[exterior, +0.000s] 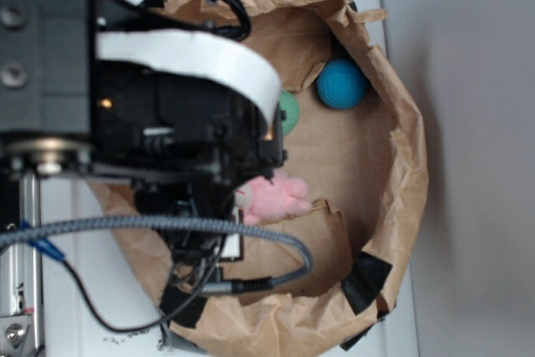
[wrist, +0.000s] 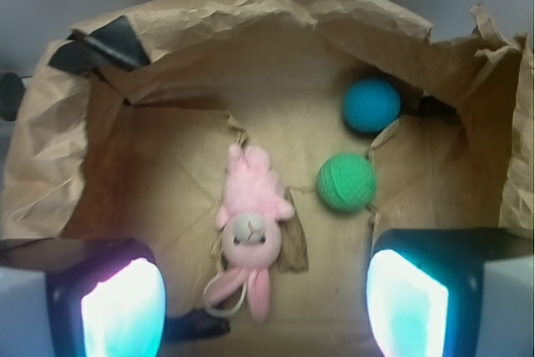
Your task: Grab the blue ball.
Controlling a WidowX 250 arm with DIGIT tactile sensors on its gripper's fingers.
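Hovering with fingers (wrist: pixel 266 303) spread wide and empty above the pink plush bunny (wrist: pixel 248 227), the small matte bright-blue ball (wrist: pixel 371 105) lying ungrasped against the far crumpled wall of the brown paper bag (wrist: pixel 167 31), beyond the green textured ball (wrist: pixel 345 181), leaving reach, descent and grasp undone.

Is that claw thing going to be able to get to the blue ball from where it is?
Probably yes. The gripper is open and holds nothing, and the blue ball lies uncovered on the paper bag floor. The green ball lies between them and the bag's wall is right behind the ball, which may crowd the fingers.
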